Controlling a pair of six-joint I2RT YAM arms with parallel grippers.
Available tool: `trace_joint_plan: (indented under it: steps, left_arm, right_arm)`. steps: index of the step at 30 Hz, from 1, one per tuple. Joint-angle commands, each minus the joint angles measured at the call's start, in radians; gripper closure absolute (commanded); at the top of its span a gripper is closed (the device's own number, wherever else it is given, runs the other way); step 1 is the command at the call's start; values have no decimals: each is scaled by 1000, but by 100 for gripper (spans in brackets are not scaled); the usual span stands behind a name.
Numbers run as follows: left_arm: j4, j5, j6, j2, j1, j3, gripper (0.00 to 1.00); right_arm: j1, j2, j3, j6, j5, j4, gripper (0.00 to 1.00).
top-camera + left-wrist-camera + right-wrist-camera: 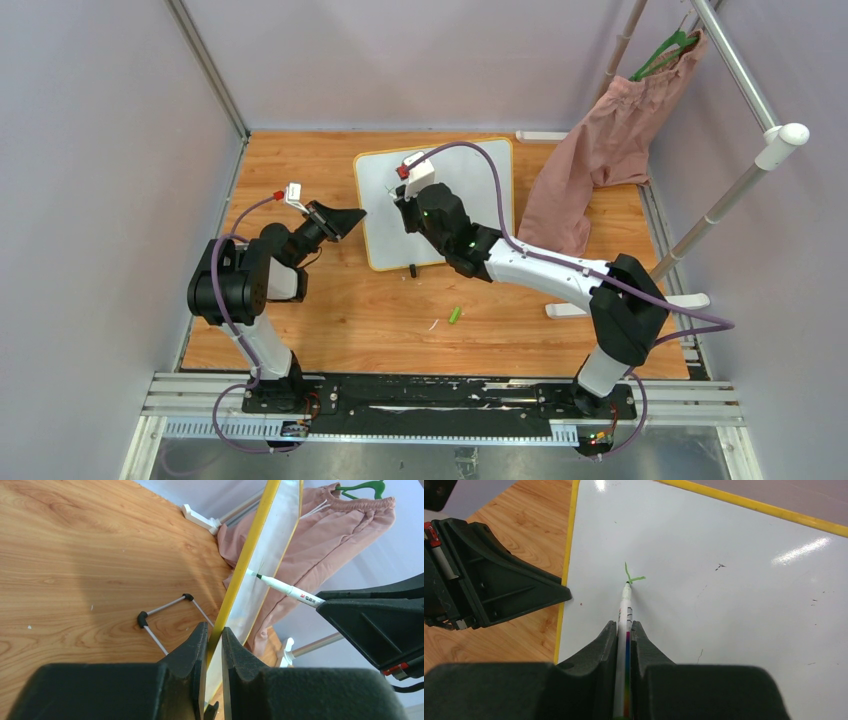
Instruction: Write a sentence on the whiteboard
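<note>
The whiteboard (480, 190), white with a yellow rim, stands tilted at the back middle of the table. My left gripper (355, 219) is shut on its left rim (245, 565). My right gripper (408, 205) is shut on a white marker (625, 625) with a green tip. The tip touches the board (734, 595) near its left side. Of the sentence only a short green stroke (631, 575), like the start of a "Y", shows at the tip. The marker (287, 588) also shows in the left wrist view, touching the board face.
A green marker cap (455, 315) lies on the wooden table in front of the board. A pink garment (600, 160) hangs from a rack at the back right. The board's wire stand with a black foot (142, 619) rests behind it. Grey walls enclose the table.
</note>
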Motion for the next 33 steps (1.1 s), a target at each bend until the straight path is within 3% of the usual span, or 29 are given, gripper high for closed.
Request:
trace_joint_plan:
  steps: [1, 33]
  left_arm:
    - [46, 20, -2, -28, -11, 14, 100]
    - [47, 20, 0, -31, -11, 11, 100]
  right_arm:
    - [-6, 7, 4, 15, 6, -15, 100]
    - [17, -66, -129, 66, 16, -1, 100]
